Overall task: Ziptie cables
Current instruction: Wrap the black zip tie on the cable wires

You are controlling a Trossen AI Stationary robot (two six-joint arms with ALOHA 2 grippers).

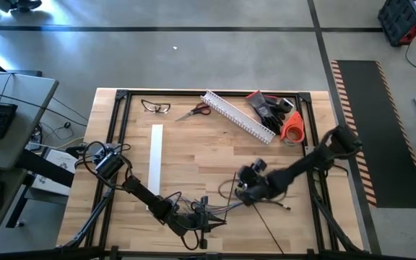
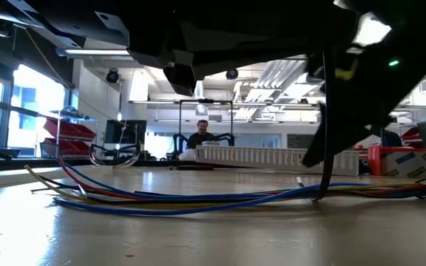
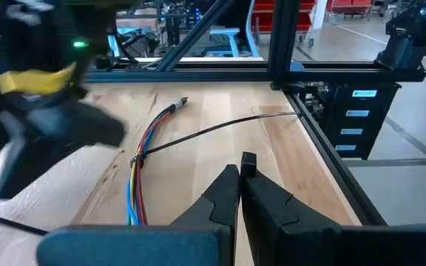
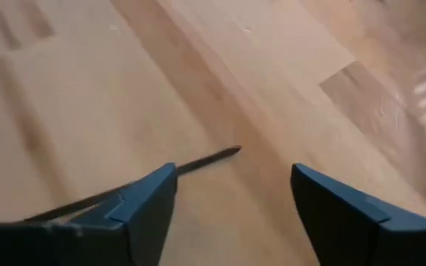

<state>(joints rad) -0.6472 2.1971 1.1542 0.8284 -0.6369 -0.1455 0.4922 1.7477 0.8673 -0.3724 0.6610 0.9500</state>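
The cables [image 3: 140, 174] lie as a bundle of blue, red and yellow wires on the wooden table near its front edge [image 1: 219, 206], stretched out flat [image 2: 198, 201]. A thin dark ziptie [image 3: 198, 133] is looped around the bundle, and its long tail sticks out to one side. My left gripper [image 3: 239, 185] is shut, with nothing visible between its fingertips; the bundle runs past beside it. My right gripper [image 4: 231, 199] is open just above the table, and the ziptie's tip [image 4: 213, 157] lies ahead of one finger. It hovers at the far side of the bundle [image 1: 245, 191].
Along the far edge lie glasses [image 1: 156, 107], scissors [image 1: 193, 110], a white slotted channel [image 1: 238, 115], black items [image 1: 269, 105] and an orange tape roll [image 1: 292, 126]. A white strip [image 1: 155, 162] lies left of centre. A person [image 2: 200, 137] sits far behind the table.
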